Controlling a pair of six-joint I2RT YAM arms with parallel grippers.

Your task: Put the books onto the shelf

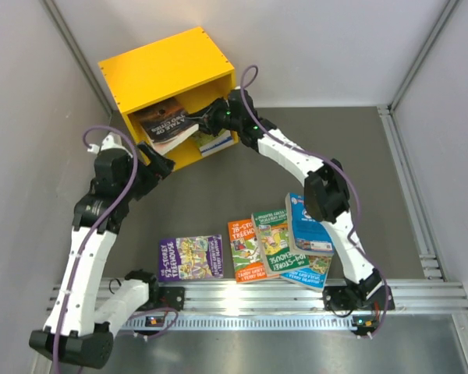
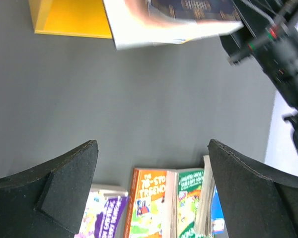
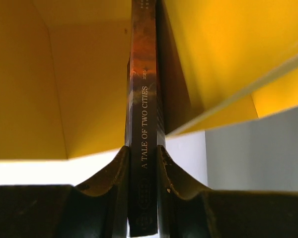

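Note:
The yellow shelf (image 1: 164, 74) stands at the back left, its opening facing the arms. A dark book (image 1: 164, 121), "A Tale of Two Cities" (image 3: 145, 119), pokes out of the shelf opening. My right gripper (image 1: 195, 121) (image 3: 143, 161) is shut on its spine, with yellow shelf walls (image 3: 84, 79) around it. My left gripper (image 1: 160, 165) (image 2: 151, 166) hangs open just below the shelf, holding nothing. On the table lie a purple book (image 1: 191, 257), an orange book (image 1: 246, 249) (image 2: 149, 203), a green book (image 1: 274, 240) (image 2: 189, 198) and a blue book (image 1: 306, 222).
Another book (image 1: 213, 142) sits in the shelf's lower right part. The right arm (image 2: 280, 47) reaches across from the right. White walls close in on both sides, and a metal rail (image 1: 281, 300) runs along the near edge.

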